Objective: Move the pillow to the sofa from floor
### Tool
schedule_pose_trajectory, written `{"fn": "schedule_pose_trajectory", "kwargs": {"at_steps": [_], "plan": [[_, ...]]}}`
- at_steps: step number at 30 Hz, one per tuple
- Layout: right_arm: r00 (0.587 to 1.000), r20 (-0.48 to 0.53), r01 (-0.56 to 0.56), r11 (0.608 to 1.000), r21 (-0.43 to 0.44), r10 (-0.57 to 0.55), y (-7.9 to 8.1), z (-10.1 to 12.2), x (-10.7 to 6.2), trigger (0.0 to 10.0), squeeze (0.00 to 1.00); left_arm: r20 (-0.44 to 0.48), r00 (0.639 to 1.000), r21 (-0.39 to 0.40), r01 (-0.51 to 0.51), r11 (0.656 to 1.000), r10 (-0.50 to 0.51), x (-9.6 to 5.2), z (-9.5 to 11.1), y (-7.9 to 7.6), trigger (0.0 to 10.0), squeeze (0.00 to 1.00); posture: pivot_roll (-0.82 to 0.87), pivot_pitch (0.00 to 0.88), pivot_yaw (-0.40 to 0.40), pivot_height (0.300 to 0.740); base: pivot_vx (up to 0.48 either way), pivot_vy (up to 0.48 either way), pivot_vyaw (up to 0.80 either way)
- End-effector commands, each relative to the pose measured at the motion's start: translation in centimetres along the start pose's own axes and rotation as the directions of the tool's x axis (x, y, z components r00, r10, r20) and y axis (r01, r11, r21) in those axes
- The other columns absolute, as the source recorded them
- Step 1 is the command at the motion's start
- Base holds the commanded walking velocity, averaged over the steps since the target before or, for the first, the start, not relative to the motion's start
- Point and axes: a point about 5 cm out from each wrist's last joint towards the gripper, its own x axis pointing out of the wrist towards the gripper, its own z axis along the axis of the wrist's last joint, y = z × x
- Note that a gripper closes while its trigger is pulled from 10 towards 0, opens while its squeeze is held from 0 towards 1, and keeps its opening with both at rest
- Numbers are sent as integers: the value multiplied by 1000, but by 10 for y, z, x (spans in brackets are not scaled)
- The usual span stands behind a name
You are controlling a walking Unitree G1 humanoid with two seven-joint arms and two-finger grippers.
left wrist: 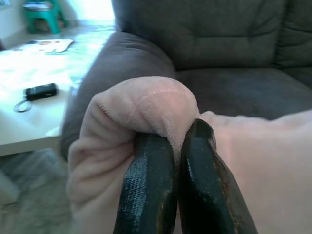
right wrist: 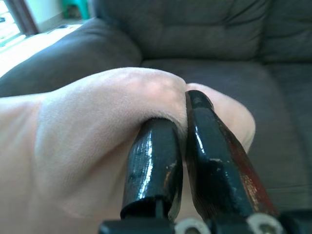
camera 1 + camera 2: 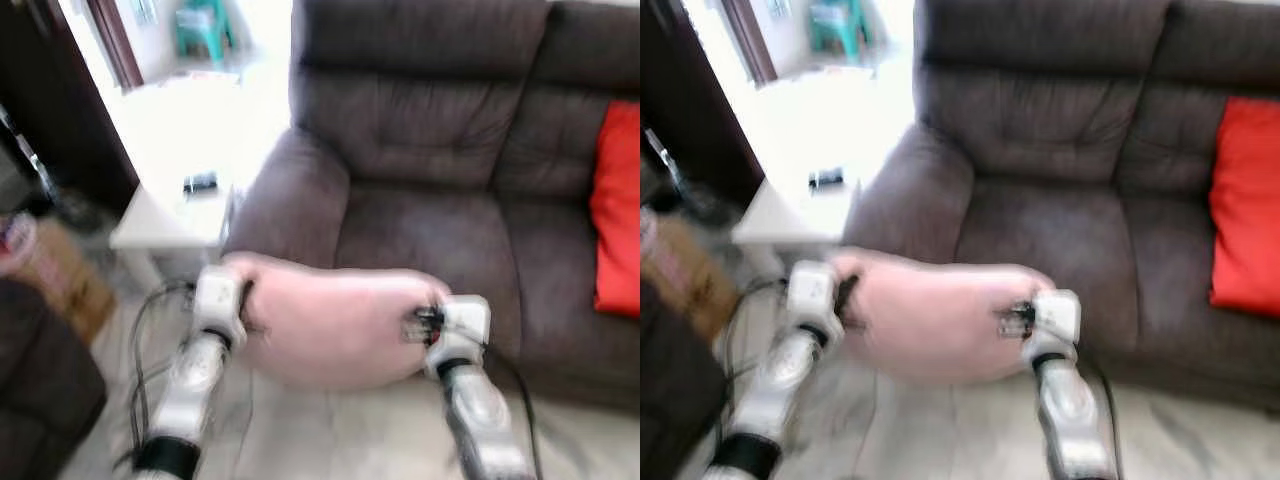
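A soft pale pink pillow [image 3: 335, 320] hangs in the air between my two arms, just in front of the dark brown sofa [image 3: 430, 130] and level with its seat cushion [image 3: 430, 250]. My left gripper [image 1: 179, 141] is shut on a fold of the pillow's left end. My right gripper [image 2: 181, 109] is shut on the pillow's right end. In the eye views the fingers are buried in the fabric and the picture is blurred.
A red cushion [image 3: 617, 220] leans on the sofa back at the right. A white side table [image 3: 175, 215] with a small black device [image 3: 200, 183] stands left of the sofa arm [image 3: 285, 200]. Cables [image 3: 145, 330] loop beside my arms, a cardboard box [image 3: 60, 275] at left.
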Motion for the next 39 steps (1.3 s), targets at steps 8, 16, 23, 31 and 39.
{"fn": "schedule_pose_trajectory", "kwargs": {"at_steps": [8,16,23,31,39], "plan": [[997,78,-12,1000,12,11,3,15,5,10000,0,39,999,-3,-34,999,34,2,8,11,10000,0,51,0,-37,740,0,-60,-462],[995,90,-39,999,15,38,6,19,6,10000,0,66,994,14,-86,996,85,-1,13,18,10000,0,58,0,-44,740,0,0,0],[988,132,-77,997,10,75,13,31,11,10000,0,126,982,-4,-140,990,140,-6,26,26,10000,0,60,0,-47,740,0,0,0],[955,274,-119,993,-10,117,20,65,11,10000,0,274,936,107,-258,960,221,-16,57,38,10000,0,54,0,-44,740,0,0,0],[949,280,-141,989,-39,146,23,69,11,10000,0,303,921,139,-297,945,245,-24,61,38,10000,0,53,9,-42,740,0,0,0]]}}
